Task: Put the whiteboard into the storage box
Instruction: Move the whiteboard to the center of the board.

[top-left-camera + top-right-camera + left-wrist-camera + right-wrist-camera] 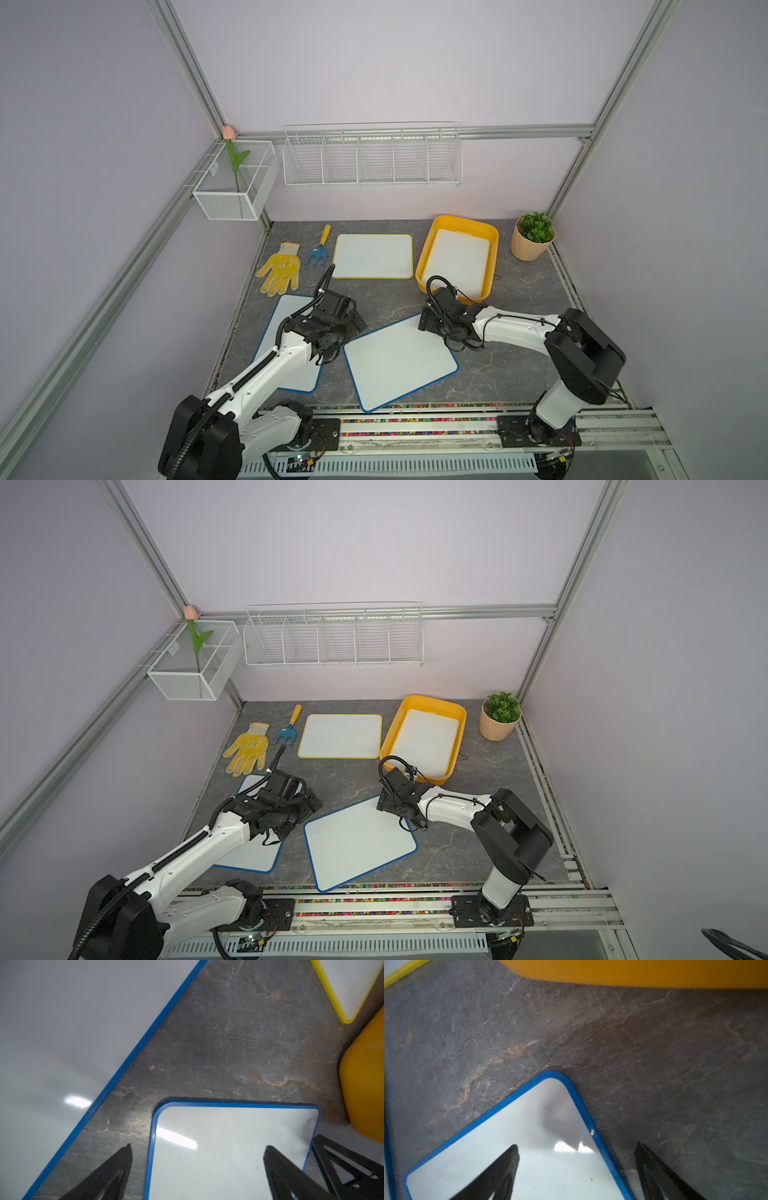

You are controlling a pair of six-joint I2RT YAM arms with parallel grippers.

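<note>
The right claw (577,1147) hung wide open and empty astride 1 corner of the blue-framed whiteboard (399,361), flat on the tabletop (490,382) with its long axis running toward the left claw (198,1147), equally open and empty. The storage box (633,972) sat just beyond the right claw's corner.

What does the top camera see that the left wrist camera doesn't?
Only a top view: the glove, rake, potted plant, wire rack, mesh basket, and the whiteboard inside the storage box. Only the left wrist view: the fingers of the left gripper, spread open. Both: two blue-framed whiteboards, the yellow-framed whiteboard, the storage box.
</note>
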